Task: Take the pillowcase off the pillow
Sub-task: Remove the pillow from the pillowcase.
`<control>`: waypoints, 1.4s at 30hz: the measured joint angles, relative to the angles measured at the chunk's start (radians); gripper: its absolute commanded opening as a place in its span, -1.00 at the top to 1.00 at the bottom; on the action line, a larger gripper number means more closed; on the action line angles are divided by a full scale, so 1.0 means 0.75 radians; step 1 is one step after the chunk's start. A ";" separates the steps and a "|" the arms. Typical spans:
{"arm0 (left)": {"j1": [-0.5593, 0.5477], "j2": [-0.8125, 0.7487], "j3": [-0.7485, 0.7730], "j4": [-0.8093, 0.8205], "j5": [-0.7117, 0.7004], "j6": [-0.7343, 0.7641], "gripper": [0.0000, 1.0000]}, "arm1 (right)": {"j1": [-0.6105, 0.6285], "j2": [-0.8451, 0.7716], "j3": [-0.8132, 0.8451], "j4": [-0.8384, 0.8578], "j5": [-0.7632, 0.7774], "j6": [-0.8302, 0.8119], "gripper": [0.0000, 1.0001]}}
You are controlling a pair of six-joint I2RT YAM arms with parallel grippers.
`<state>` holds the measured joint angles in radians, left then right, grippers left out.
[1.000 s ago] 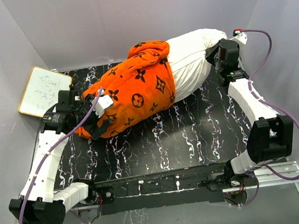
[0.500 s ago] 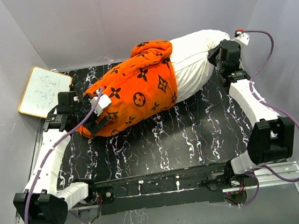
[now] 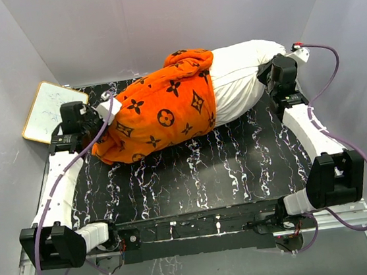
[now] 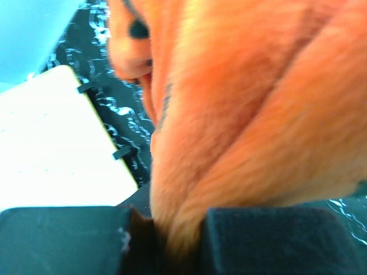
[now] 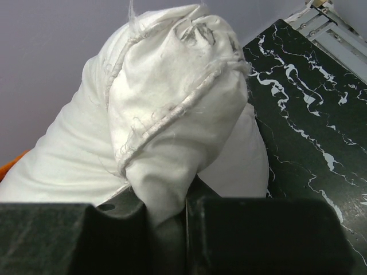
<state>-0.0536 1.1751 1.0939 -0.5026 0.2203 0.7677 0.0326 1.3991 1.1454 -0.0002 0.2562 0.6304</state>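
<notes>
At upper left, the board [image 3: 53,111] bore faint marks too small to read. The left gripper [image 4: 175,240] was clamped on a fold of the pillowcase [image 3: 164,110], orange with dark flower and diamond motifs. At upper centre of the worktop [image 3: 226,166], the pillowcase enclosed the left part of the pillow [image 3: 240,78]. The right gripper [image 5: 163,229] was pinching the pillow's bare corner.

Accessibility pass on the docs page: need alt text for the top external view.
An orange, brown-patterned pillowcase covers the left part of a white pillow lying across a black marbled table. The left gripper is shut on the pillowcase's left end, the right gripper on the pillow's bare right end; a whiteboard lies far left.
</notes>
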 measured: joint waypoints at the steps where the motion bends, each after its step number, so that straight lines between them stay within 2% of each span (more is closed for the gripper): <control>1: 0.017 -0.001 0.025 0.017 -0.021 -0.011 1.00 | 0.000 0.000 -0.014 0.018 0.006 0.001 0.84; 8: 0.163 -0.074 0.078 0.060 0.001 -0.062 1.00 | -0.057 -0.061 -0.145 0.083 -0.013 0.078 0.84; 13: 0.314 -0.095 0.164 0.009 0.145 -0.100 1.00 | -0.137 -0.095 -0.179 0.075 -0.104 0.139 0.84; 22: 0.834 0.082 0.431 -0.172 0.541 -0.218 1.00 | -0.170 -0.102 -0.178 0.069 -0.157 0.173 0.84; 26: 1.007 0.162 0.491 -0.238 0.685 -0.259 1.00 | -0.191 -0.104 -0.178 0.051 -0.182 0.210 0.84; 32: 1.088 0.159 0.500 -0.352 0.855 -0.211 1.00 | -0.239 -0.104 -0.178 0.020 -0.245 0.263 0.84; 38: 1.008 0.085 0.473 -0.313 0.847 -0.271 1.00 | -0.273 -0.104 -0.178 -0.001 -0.195 0.282 0.84; 40: 0.990 0.124 0.546 -0.319 0.855 -0.340 1.00 | -0.285 -0.104 -0.178 -0.005 -0.190 0.296 0.84; 42: 0.975 0.220 0.744 -0.335 0.886 -0.428 1.00 | -0.294 -0.104 -0.178 -0.013 -0.201 0.336 0.84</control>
<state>0.6773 1.3403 1.6520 -0.7540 0.8848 0.4465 -0.1883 1.3212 1.0119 -0.0097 0.1051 0.8825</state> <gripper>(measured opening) 0.039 0.136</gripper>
